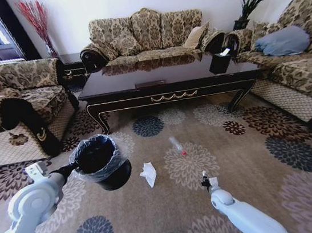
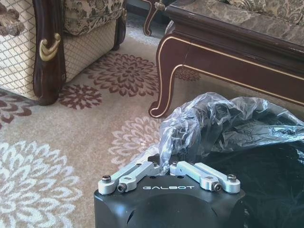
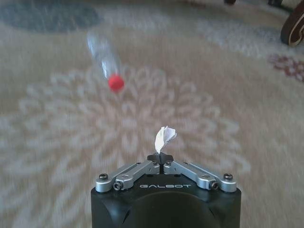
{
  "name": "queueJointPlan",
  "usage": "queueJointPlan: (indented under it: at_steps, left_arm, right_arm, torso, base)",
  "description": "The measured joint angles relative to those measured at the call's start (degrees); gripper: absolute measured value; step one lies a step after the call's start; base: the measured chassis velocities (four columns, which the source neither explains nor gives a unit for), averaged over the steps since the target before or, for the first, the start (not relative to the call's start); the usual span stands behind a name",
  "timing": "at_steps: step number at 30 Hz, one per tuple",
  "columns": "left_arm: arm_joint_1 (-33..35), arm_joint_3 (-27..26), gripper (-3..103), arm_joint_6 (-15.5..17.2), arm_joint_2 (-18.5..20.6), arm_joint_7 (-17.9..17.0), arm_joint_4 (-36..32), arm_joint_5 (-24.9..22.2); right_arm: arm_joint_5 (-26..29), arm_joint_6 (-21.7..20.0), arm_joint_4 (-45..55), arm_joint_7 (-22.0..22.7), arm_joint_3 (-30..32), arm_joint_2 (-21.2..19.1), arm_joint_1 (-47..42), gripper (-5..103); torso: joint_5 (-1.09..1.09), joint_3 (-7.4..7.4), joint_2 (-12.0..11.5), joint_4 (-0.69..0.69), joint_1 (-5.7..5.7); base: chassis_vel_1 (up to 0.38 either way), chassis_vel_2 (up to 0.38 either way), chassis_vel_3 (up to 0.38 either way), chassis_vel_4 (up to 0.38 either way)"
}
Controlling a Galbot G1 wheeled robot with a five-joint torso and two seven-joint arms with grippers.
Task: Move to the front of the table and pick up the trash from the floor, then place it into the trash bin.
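While you look down from the head camera, your right hand (image 1: 205, 182) sits nearest, low over the carpet (image 1: 247, 156), pinched tight on a small white scrap (image 3: 165, 138) that stands up from the fingertips. Your left hand (image 2: 168, 165) is out on the near left, clamped on the rim of the trash bin (image 1: 100, 160) through its crinkly clear bag (image 2: 213, 123), and the bin looks tipped on that grip, though you can't tell whether its base touches the floor.

Just beyond, between your two hands, a crumpled white tissue (image 1: 148, 174) lies on the carpet right beside the bin. A little farther on, ahead of your right hand, the small clear bottle (image 1: 177, 145) with its red cap (image 3: 115, 82) lies on its side, cap towards you.

Farther still stands the bench (image 1: 168, 74), glossy and dark with the gold scroll on its front, and you are not right up at it. By my reckoning the job is partly along: one scrap is held but not in the bin, and the tissue and bottle are left on the floor.

Hard to judge: the bin's inside is dark, so what already lies in it is hidden. No dark wrapper can be made out on the patterned carpet.
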Motion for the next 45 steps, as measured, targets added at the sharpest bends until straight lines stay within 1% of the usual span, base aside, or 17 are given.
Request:
queueJointPlan:
  at_steps: [3,4,8,14,16,18,19,21,23,25,27,28,29,30,34,40,45]
  left_arm:
    - [0.1,0.9,4,0.0,-0.8,0.1,-0.1,0.5]
    - [0.1,0.9,4,0.0,-0.8,0.1,-0.1,0.5]
    - [0.8,2.9,4,0.0,-1.8,0.5,-0.5,2.2]
    - [1.1,5.6,4,0.1,-3.4,1.0,-0.8,3.9]
    - [0.6,6.4,4,0.2,-4.0,1.0,-0.8,4.0]
    - [-0.2,7.6,4,0.3,-4.3,1.0,-0.2,4.0]
    - [-0.2,7.6,4,0.3,-4.3,1.0,-0.2,4.0]
    - [-1.0,8.9,4,0.4,-4.3,1.0,0.4,4.0]
    - [-2.7,11.9,4,0.5,-4.3,1.0,1.5,4.0]
    - [-3.4,13.0,4,0.5,-4.4,1.0,1.9,4.0]
    - [-5.2,15.6,4,0.5,-4.6,1.0,3.1,4.4]
    - [-6.5,17.5,4,0.5,-4.9,1.0,4.4,5.1]
    - [-7.0,18.1,4,0.5,-5.1,1.0,5.0,5.4]
    - [-7.0,18.1,4,0.5,-5.1,1.0,5.0,5.4]
    - [-9.5,20.8,4,0.5,-6.3,1.9,7.8,7.5]
    - [-10.9,21.7,4,0.1,-7.3,2.5,8.9,7.9]
    - [-11.1,21.8,4,-0.1,-7.7,2.7,9.0,8.2]
  right_arm:
    - [0.9,3.5,3.5,-3.1,2.0,-1.1,1.2,0]
    - [0.9,3.5,3.5,-3.1,2.0,-1.1,1.2,0]
    - [0.9,10.2,8.2,-8.0,3.8,-3.1,3.3,0]
    - [2.4,13.6,13.4,-10.5,3.9,-5.2,5.8,0]
    - [3.2,14.8,15.6,-11.8,3.4,-5.8,7.1,0]
    - [3.6,18.3,17.6,-14.8,1.6,-6.1,9.5,0]
    - [3.6,18.3,17.6,-14.8,1.6,-6.1,9.5,0]
    - [3.8,20.3,18.5,-17.1,0.1,-6.1,11.1,0]
    - [4.5,22.8,20.0,-20.3,-3.0,-5.9,13.9,0]
    - [5.0,23.4,20.5,-21.2,-4.1,-5.7,14.9,0]
    - [6.5,24.8,21.6,-23.9,-6.8,-5.3,17.3,0]
    - [7.3,26.0,22.2,-26.4,-8.7,-4.8,19.1,0]
    - [7.5,26.4,22.3,-27.6,-9.5,-4.6,19.8,0]
    - [7.5,26.4,22.3,-27.6,-9.5,-4.6,19.8,0]
    - [8.0,28.3,22.3,-34.4,-13.5,-4.0,22.6,0]
    - [6.5,29.2,22.3,-37.7,-16.5,-3.7,23.3,0]
    - [5.6,29.8,21.3,-38.6,-19.6,-2.7,24.2,0]
  torso:
    - [0.0,0.0,0.0,0.0,0.0]
    - [0.0,0.0,0.0,0.0,0.0]
    - [0.01,0.0,0.0,0.0,0.0]
    - [0.0,0.0,0.0,0.0,0.0]
    - [-0.01,0.0,0.0,-0.01,0.0]
    - [0.0,0.0,0.0,-0.01,0.0]
    - [0.0,0.0,0.0,-0.01,0.0]
    - [0.0,0.0,0.0,0.0,0.0]
    - [0.0,0.0,0.0,0.01,0.0]
    - [-0.01,0.0,0.0,0.0,0.0]
    - [-0.01,0.0,0.0,-0.01,0.0]
    - [-0.01,0.0,0.0,-0.02,0.0]
    - [-0.01,0.0,0.0,-0.01,0.0]
    - [-0.01,0.0,0.0,-0.01,0.0]
    - [-0.01,0.0,0.0,0.01,0.0]
    - [0.0,0.0,0.0,-0.03,-0.01]
    - [-0.01,0.0,0.0,0.01,-0.01]
  base:
    - [0.0,0.0,0.0,0.0]
    - [0.0,0.0,0.0,0.0]
    - [0.0,0.0,0.0,0.0]
    - [0.0,0.0,0.0,0.0]
    - [0.0,0.0,0.0,0.0]
    - [0.0,0.0,0.0,0.0]
    - [0.0,0.0,0.0,0.0]
    - [0.0,0.0,0.0,0.0]
    - [0.0,0.0,0.0,0.0]
    - [0.0,0.0,0.0,0.0]
    - [0.0,0.0,0.0,0.0]
    - [0.0,0.0,0.0,0.0]
    - [0.0,0.0,0.0,0.0]
    - [0.0,0.0,0.0,0.0]
    - [0.0,0.0,0.0,0.0]
    - [0.0,0.0,0.0,0.0]
    - [0.0,0.0,0.0,0.0]
